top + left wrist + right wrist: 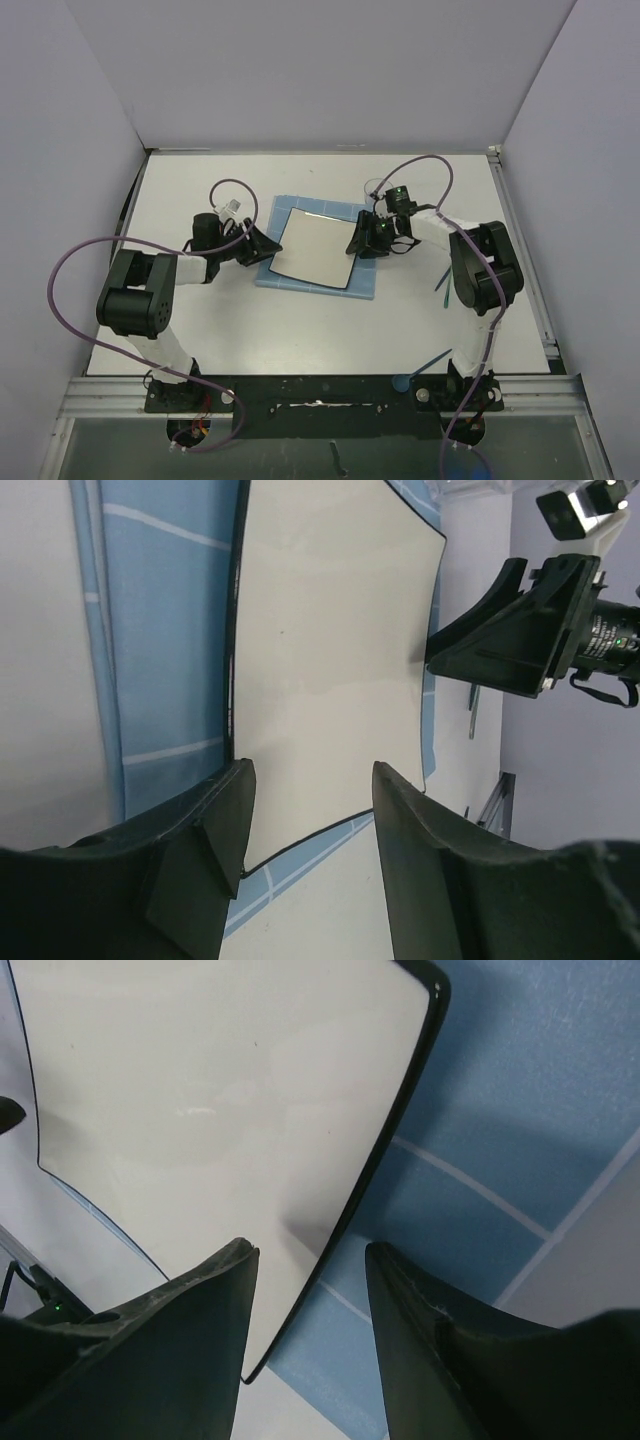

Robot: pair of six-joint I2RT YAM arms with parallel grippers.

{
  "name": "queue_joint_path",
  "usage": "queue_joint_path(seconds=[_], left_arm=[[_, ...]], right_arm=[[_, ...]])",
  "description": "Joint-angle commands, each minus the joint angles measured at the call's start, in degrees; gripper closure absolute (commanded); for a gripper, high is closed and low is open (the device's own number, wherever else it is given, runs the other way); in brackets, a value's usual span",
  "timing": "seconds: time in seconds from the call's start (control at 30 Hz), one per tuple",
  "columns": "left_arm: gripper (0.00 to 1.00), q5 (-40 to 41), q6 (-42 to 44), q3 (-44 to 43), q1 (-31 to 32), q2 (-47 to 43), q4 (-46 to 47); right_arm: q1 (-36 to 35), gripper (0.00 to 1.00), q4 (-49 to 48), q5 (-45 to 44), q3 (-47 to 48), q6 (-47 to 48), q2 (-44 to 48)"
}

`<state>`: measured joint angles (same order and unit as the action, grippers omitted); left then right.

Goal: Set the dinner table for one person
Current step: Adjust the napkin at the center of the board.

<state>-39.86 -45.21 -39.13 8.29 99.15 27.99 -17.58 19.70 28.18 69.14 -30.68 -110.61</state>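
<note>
Matte-white rectangular counter (200,330), i.e. the dinner table, spans ahead of both arms. A blue grid-lined placemat (365,285) lies mid-counter w/ a square white dark-rimmed plate (315,245) on it, a bit skewed. Left gripper (312,780): jaws apart, astride plate's left edge, not clamped. Right gripper (308,1255): same, apart over right rim. Best bet IMO: close both evenly, turn plate square to mat, keep it flat. No brand/label/text legible.
</note>
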Motion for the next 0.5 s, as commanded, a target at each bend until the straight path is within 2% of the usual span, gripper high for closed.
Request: queue_joint_path(seconds=[0.0, 0.17, 0.27, 0.4, 0.47], left_arm=[[0.52, 3.4, 3.4, 1.4, 0.0, -0.8, -2.0], [0.52, 8.7, 4.4, 2.7, -0.4, -3.0, -5.7], [0.52, 8.3, 5.1, 1.6, -0.4, -1.7, -6.6], [0.53, 6.4, 3.2, 1.3, -0.4, 0.7, -3.0], [0.57, 5.7, 2.5, 0.9, -0.2, 1.7, -1.8]], right_arm=[[1.0, 0.51, -2.0, 1.0, 4.0, 0.3, -2.1], [1.5, 0.51, -1.9, 1.7, 5.8, 0.3, -3.2], [1.7, 0.51, -2.0, 1.8, 6.0, 0.0, -3.7], [1.9, 0.51, -2.5, 2.2, 6.0, -0.3, -4.4], [2.0, 0.51, -2.6, 2.4, 6.2, -0.5, -5.0]])
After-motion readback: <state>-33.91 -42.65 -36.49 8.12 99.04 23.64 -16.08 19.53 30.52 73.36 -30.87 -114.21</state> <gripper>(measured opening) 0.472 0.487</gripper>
